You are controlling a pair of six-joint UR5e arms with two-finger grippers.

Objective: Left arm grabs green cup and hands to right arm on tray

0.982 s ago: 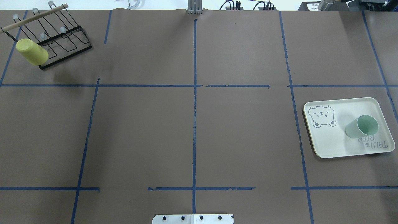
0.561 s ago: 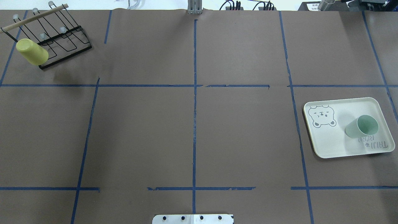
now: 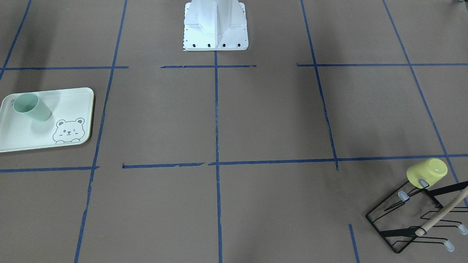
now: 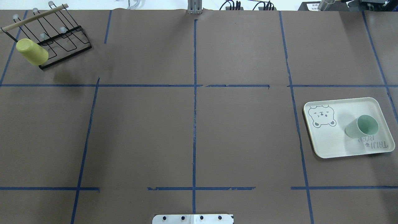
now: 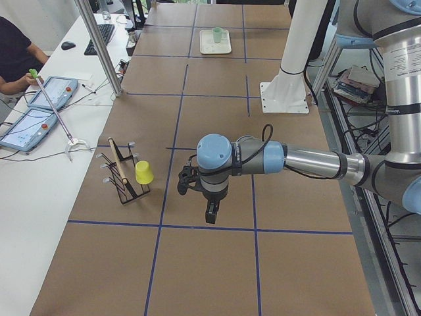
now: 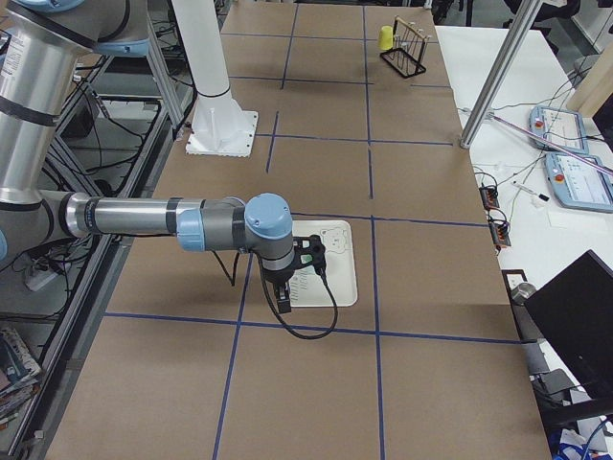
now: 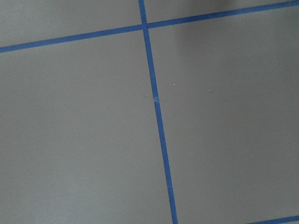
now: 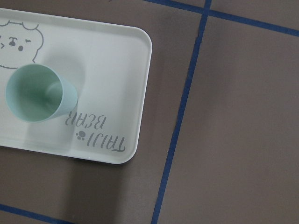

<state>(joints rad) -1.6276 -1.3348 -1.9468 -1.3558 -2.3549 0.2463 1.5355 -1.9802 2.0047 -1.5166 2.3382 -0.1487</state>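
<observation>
The green cup (image 4: 362, 126) stands upright, mouth up, on the right part of the tray (image 4: 329, 146) at the table's right side. Both also show in the front view, cup (image 3: 31, 106) on tray (image 3: 22, 140), and in the right wrist view, cup (image 8: 39, 93) on tray (image 8: 112, 56). No gripper touches the cup. My left gripper (image 5: 209, 214) hangs over bare table beside the cup rack. My right gripper (image 6: 283, 299) hangs over bare table by the tray's (image 6: 340, 278) right end. Both show only in the side views, so I cannot tell whether they are open or shut.
A pale yellow cup (image 4: 32, 52) hangs upside down on a black wire rack (image 4: 62, 40) at the far left corner. The robot's white base (image 3: 215, 25) stands at the table's near middle edge. Blue tape lines cross the brown table.
</observation>
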